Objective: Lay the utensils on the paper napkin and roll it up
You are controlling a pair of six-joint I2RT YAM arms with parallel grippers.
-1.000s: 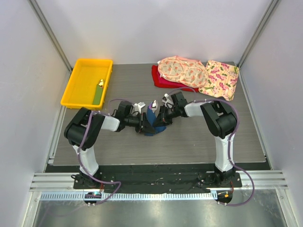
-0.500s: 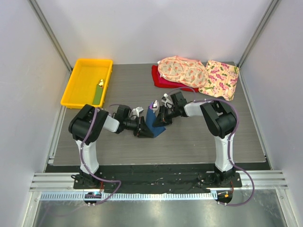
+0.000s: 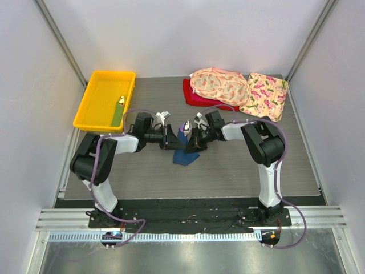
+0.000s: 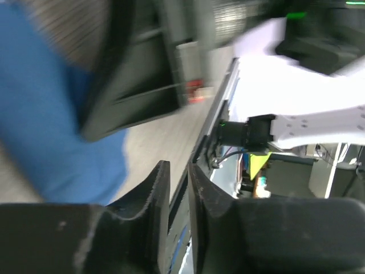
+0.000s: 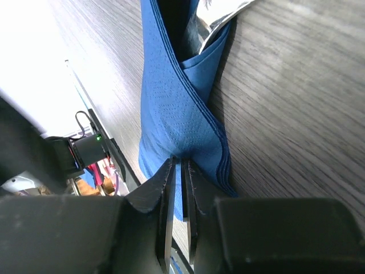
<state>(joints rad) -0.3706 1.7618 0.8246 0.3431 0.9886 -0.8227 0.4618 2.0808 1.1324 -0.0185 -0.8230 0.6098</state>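
Observation:
The dark blue paper napkin [image 3: 185, 155] lies folded over itself on the grey table between my two grippers. My right gripper [image 3: 193, 141] is shut on the napkin's [image 5: 177, 114] lower edge, and a blue layer shows between the fingertips of the right gripper [image 5: 178, 162]. A shiny silver utensil [image 5: 219, 14] pokes out of the fold at the top of the right wrist view; the other utensils are hidden. My left gripper [image 3: 169, 137] sits just left of the napkin. In its blurred wrist view the left gripper [image 4: 178, 168] shows a narrow empty slit, with the napkin [image 4: 40, 114] off to the left.
A yellow bin [image 3: 102, 94] at the back left holds a flat green strip [image 3: 118, 116] and a tiny yellow object [image 3: 121, 100]. At the back right lie two pink floral cloths [image 3: 219, 85] [image 3: 264, 94] and a red cloth [image 3: 191, 96].
My left gripper has risen a little beside the napkin and shifted slightly back. The napkin, standing tented before, has sunk lower onto the table. The right gripper has kept its place.

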